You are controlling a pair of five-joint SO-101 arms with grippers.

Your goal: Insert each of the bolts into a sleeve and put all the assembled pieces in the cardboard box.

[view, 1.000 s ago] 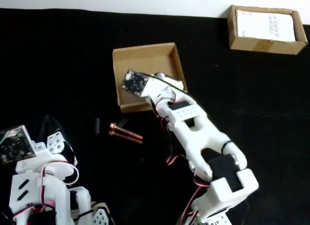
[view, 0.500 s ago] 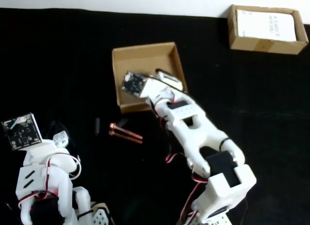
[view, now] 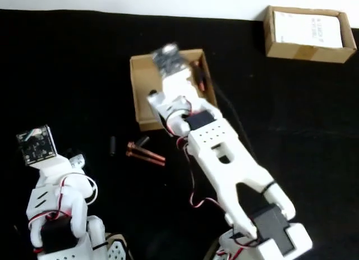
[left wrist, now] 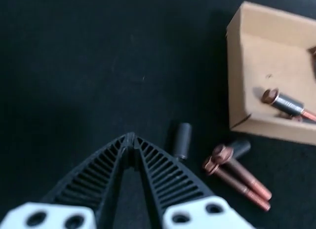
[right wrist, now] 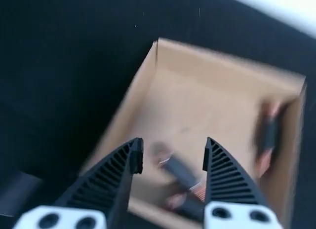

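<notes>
The black table (view: 67,75) carries two arms and two boxes. The right arm (view: 224,159) stretches over the cardboard box (view: 140,75) at the middle and, from above, covers much of its floor. The left arm (view: 56,198) stands at the near corner, cut off at the picture's edge. A second box (view: 305,51) at the far side holds a white sheet (view: 308,27) with grey print – too small to read.

The right gripper (right wrist: 173,149) hangs over the cardboard box with its fingers spread and nothing between them. Below it lies a bolt in its sleeve, blurred, and another (right wrist: 266,133) against the side wall. The left wrist view shows one assembled piece (left wrist: 289,103) sharply on the box floor.

The left gripper (left wrist: 131,137) is clenched tip to tip, holding nothing – its tips are near one loose sleeve (left wrist: 181,140). Two copper bolts (left wrist: 239,178) lie side by side just outside the box, their heads against a second sleeve (left wrist: 241,148).
</notes>
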